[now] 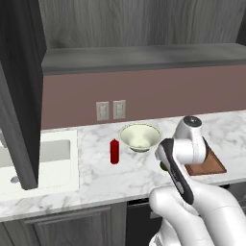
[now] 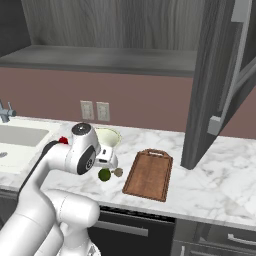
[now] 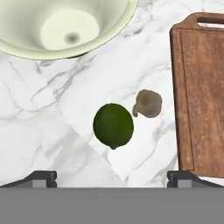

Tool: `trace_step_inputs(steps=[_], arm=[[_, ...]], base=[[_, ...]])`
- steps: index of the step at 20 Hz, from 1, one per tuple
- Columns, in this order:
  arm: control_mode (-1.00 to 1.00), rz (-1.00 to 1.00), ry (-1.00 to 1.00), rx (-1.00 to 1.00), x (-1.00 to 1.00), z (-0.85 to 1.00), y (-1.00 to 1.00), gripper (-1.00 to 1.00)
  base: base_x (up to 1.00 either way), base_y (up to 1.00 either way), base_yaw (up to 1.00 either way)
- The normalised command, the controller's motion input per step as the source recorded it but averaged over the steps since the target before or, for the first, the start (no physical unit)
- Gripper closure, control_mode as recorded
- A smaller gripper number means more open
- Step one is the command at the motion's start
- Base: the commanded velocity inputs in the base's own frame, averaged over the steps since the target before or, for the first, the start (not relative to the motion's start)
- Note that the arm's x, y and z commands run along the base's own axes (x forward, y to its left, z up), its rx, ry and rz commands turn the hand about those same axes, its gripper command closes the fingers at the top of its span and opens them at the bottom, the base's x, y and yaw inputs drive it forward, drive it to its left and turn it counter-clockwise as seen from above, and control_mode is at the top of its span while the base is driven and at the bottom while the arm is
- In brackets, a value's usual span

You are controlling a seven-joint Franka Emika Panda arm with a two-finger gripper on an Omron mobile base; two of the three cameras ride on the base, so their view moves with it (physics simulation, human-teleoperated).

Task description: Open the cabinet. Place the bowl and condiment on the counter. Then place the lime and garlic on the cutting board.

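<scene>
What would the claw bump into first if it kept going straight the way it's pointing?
Probably the lime: the open claw points down at it, with the garlic just beside on the counter.

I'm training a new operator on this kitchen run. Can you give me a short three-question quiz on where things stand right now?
1. True or false: the lime already lies on the cutting board.
2. Which stands nearest the sink? A) the bowl B) the condiment C) the garlic
3. Fill in: the gripper hangs above the lime with its jaws ____.

Key
1. False: the lime lies on the counter, beside the garlic and left of the board in the hand view.
2. B
3. open
</scene>
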Motion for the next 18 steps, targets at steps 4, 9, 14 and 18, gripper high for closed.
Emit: trace_step_inputs(steps=[4,9,14,18], arm=[[-1.0,0.0,-0.01,-0.01,0.0,-0.19,0.0,-1.0],[-1.0,0.0,-0.01,0.0,0.0,-0.15,0.0,-1.0],[-1.0,0.0,-0.01,0.0,0.0,-0.16,0.0,-1.0],[-1.0,0.0,0.0,0.0,0.03,-0.21,0.0,-1.0]], base=[[0.0,0.0,0.0],[0.0,0.0,0.0],[0.0,0.0,0.0],[0.0,0.0,0.0]])
